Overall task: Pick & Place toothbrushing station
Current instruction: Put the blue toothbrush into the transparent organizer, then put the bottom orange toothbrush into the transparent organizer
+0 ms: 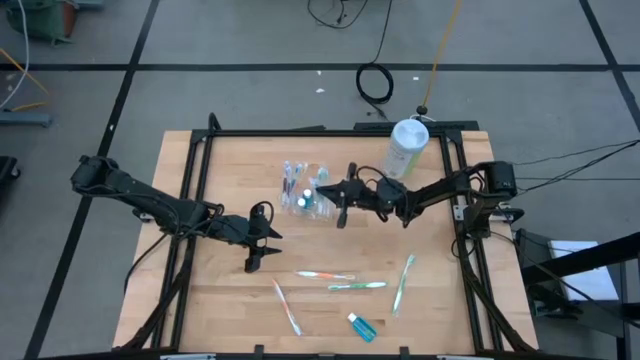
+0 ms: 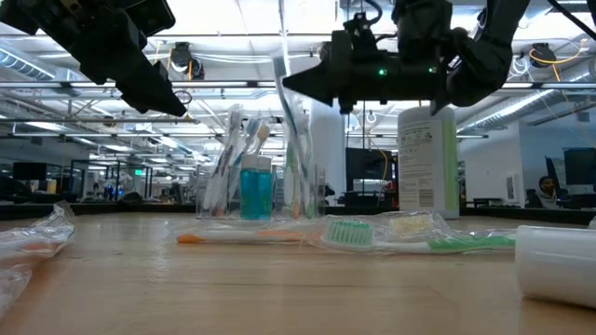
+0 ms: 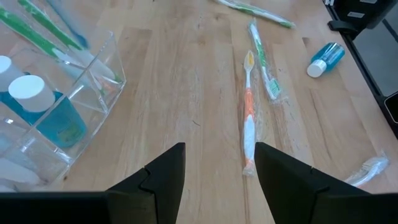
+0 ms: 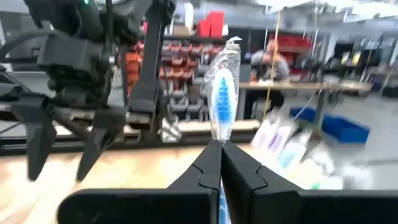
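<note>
The clear holder stood toward the back middle of the bench, already carrying brushes and a small blue bottle. The right tool hung just beside it, pinched closed on a wrapped blue toothbrush. The left tool hovered nearer the front, fingers apart and empty, above loose toothbrushes. The holder looked light, rigid and slick, likely to tip under a sideways nudge; a thin wall edge seemed the safest grip.
</note>
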